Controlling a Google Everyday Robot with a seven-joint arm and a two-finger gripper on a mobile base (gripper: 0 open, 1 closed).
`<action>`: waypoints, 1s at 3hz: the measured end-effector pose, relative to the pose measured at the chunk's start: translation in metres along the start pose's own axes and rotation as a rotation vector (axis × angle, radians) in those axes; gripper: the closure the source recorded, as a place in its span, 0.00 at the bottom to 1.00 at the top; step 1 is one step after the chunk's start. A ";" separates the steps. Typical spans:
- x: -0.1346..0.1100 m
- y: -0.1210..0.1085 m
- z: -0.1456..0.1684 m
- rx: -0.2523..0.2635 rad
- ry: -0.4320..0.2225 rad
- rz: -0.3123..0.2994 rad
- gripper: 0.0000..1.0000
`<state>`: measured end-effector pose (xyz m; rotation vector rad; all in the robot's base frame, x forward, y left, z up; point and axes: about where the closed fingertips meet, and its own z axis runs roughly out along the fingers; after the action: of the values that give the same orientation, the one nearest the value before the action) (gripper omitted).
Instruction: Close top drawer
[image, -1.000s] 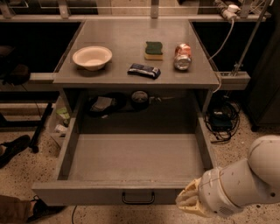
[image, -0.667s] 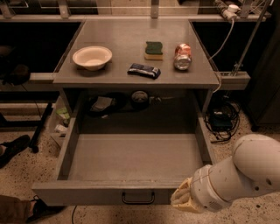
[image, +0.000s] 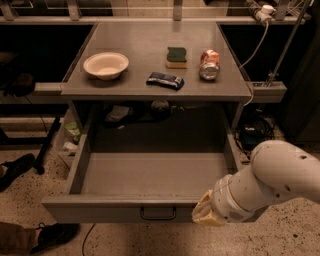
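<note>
The top drawer is a wide grey box pulled far out from under the tabletop, with a few items at the back inside it. Its small black bar handle is at the centre of the flat front. My white arm comes in from the lower right. My gripper is at its cream-coloured end, against the drawer front just right of the handle. The lower drawers are out of view.
On the grey tabletop stand a white bowl, a green sponge, a red can and a dark snack bag. Cables lie on the floor at right. Shoes are at left.
My arm and gripper have moved left along the drawer front, closer to the handle. The drawer has moved in a little.
</note>
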<state>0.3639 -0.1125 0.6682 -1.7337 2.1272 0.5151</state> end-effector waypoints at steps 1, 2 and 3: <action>-0.005 -0.022 -0.007 0.030 0.006 -0.021 0.35; -0.011 -0.042 -0.010 0.049 0.011 -0.042 0.11; -0.012 -0.043 -0.010 0.050 0.010 -0.045 0.00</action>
<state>0.4082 -0.1152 0.6797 -1.7563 2.0848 0.4381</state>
